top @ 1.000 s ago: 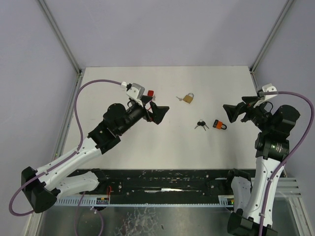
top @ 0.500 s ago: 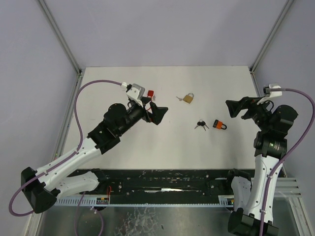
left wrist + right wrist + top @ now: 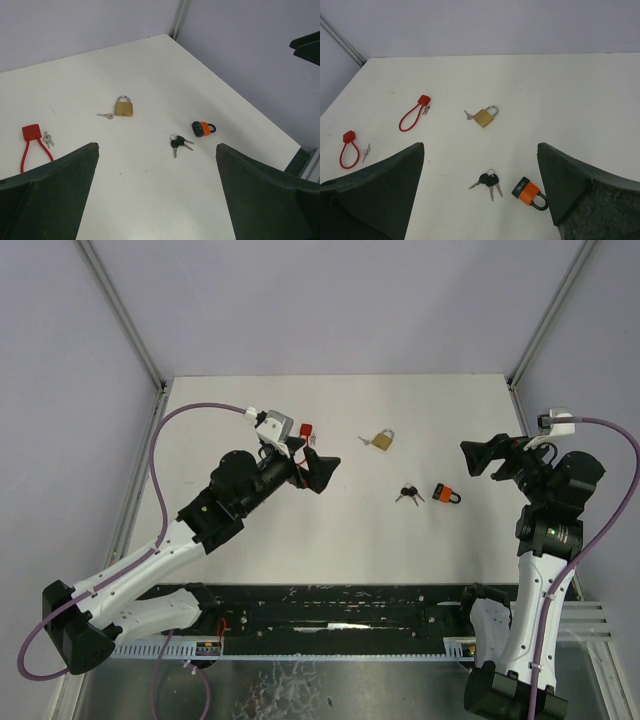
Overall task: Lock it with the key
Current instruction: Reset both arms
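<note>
Orange padlock (image 3: 447, 494) flat on white table (image 3: 330, 540), near side of brass padlock (image 3: 380, 439) and off to its right. Black-headed keys (image 3: 408, 493) also nearer than brass padlock, slightly right. Left gripper (image 3: 330, 475) hangs left of brass padlock, fingers spread wide, nothing in them. Right gripper (image 3: 470, 460) well right of it, same deal: wide, empty. Small silver key (image 3: 364, 440) touching brass padlock's bottom end. Red cable lock (image 3: 306, 429) further left, tad farther back.
</note>
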